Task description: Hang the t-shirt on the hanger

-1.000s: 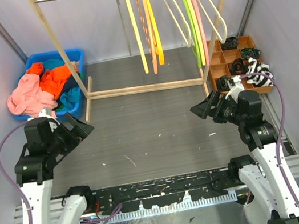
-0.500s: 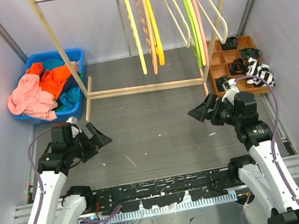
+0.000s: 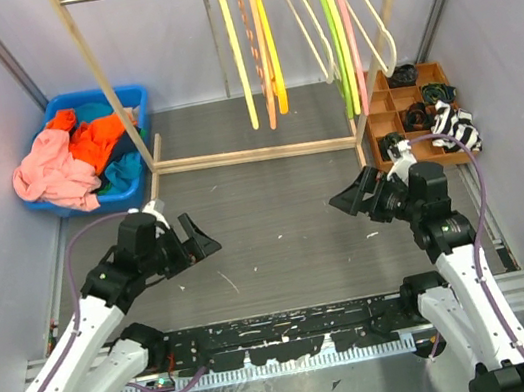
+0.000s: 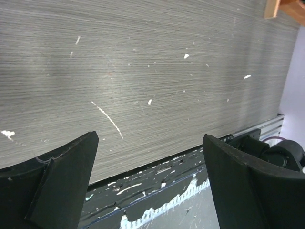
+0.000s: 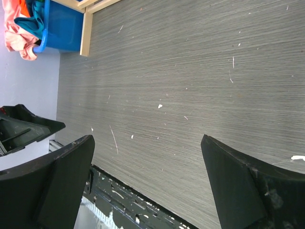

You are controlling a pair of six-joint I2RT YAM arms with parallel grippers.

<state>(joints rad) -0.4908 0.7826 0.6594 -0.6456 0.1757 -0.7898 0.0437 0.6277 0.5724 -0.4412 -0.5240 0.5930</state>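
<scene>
Swinging in from beside the blue bin (image 3: 129, 103), the left arm has carried the left fingers (image 3: 199, 239) toward the middle of the bench (image 3: 262, 196) since a second ago, while the right arm has barely shifted. Those left fingers now hang over bare bench at about 8 o'clock, spread wide and grasping nothing — the wrist view shows only scuffed grey surface between them. The right fingers (image 3: 349, 199) sit at about 4 o'clock, likewise released and empty, pointing toward the left arm. The t-shirt (image 3: 47, 175) lies crumpled at 10 o'clock, draped over the bin's near-left rim and touching an orange garment (image 3: 97, 134) heaped beside it. The hanger (image 3: 381, 28) hangs on the wooden rack (image 3: 105, 81) at 1 o'clock, at the right end of a row of coloured hangers — well apart from both arms and from the t-shirt
</scene>
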